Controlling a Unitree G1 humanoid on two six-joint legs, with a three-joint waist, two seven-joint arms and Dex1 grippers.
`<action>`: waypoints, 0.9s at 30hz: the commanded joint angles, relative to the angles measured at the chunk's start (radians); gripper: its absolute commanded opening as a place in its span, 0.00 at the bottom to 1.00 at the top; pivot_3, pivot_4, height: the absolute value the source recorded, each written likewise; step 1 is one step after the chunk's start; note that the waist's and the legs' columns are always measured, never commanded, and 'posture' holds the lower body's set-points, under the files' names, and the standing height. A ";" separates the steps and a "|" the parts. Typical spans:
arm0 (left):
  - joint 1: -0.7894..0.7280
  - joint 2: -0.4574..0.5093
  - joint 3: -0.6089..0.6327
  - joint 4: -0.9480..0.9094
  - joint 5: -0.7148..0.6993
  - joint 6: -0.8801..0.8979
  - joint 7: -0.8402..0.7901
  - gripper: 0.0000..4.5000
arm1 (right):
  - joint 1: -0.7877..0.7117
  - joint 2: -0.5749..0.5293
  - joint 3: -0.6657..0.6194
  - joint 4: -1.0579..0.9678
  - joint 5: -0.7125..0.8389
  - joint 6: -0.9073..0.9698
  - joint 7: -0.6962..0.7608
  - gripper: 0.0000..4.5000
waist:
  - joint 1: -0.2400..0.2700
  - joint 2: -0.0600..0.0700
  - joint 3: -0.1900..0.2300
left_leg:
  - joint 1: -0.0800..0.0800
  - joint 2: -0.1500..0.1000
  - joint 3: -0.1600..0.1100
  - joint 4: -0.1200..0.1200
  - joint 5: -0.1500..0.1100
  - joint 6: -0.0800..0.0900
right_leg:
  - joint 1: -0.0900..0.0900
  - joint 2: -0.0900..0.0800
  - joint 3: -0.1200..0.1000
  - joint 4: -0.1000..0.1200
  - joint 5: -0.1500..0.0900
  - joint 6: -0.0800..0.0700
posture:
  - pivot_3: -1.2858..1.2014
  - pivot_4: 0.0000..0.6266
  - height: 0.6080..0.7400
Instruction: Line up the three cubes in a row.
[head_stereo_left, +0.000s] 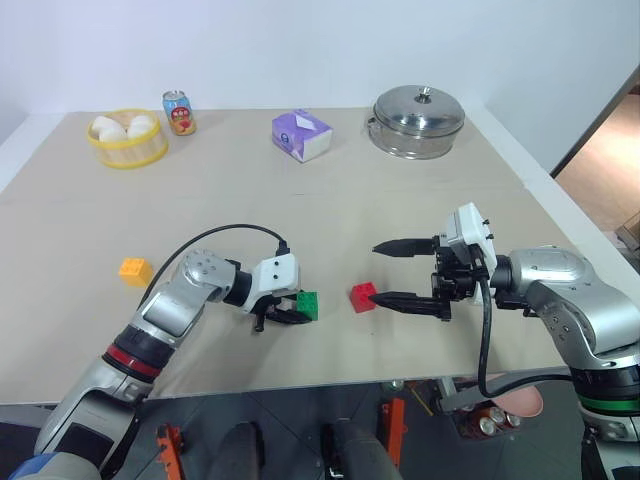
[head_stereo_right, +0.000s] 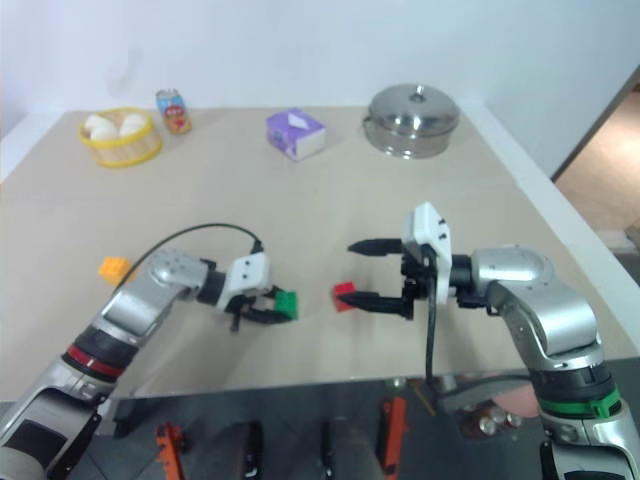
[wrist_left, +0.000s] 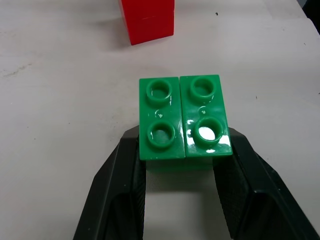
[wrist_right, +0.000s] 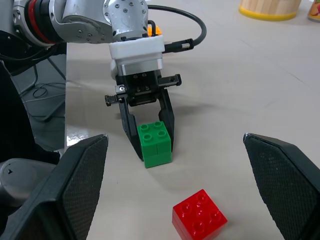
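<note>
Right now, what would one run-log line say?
left pincer: shut on green cube | right pincer: open, empty | red cube: on table | yellow-orange cube: apart

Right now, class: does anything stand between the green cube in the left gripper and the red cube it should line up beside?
Nothing visible does. The left gripper is shut on the green cube, and only bare table separates it from the red cube.

The left tool (wrist_right: 152, 142) pinches the green cube (wrist_right: 155, 143) on the counter (wrist_right: 240, 80). The red cube (wrist_right: 199, 216) lies near it, apart, between the right tool's wide-spread fingers (wrist_right: 80, 185).
</note>
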 joint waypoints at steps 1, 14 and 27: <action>-0.018 0.012 -0.003 -0.003 0.004 -0.007 -0.016 0.30 | -0.002 -0.015 -0.043 -0.035 0.017 -0.003 -0.008 1.00 | 0.000 0.000 0.000 | 0.000 0.000 0.000 0.000 0.000 0.000 | 0.000 0.000 0.000 0.000 0.000 0.000 | 0.52 0.24 1.00; -0.009 0.021 0.048 -0.039 -0.034 0.018 -0.018 0.99 | -0.015 -0.016 -0.046 -0.030 0.046 0.001 0.001 1.00 | 0.000 0.000 0.000 | 0.000 0.000 0.000 0.000 0.000 0.000 | 0.000 0.000 0.000 0.000 0.000 0.000 | 0.52 0.24 1.00; 0.298 0.187 0.725 -0.409 -0.336 0.416 0.305 0.99 | -0.216 0.184 0.049 0.091 0.086 -0.026 0.007 1.00 | -0.024 0.000 0.000 | 0.002 0.003 -0.002 -0.001 0.000 0.000 | 0.000 0.003 -0.001 0.000 0.002 0.002 | 0.52 0.24 1.00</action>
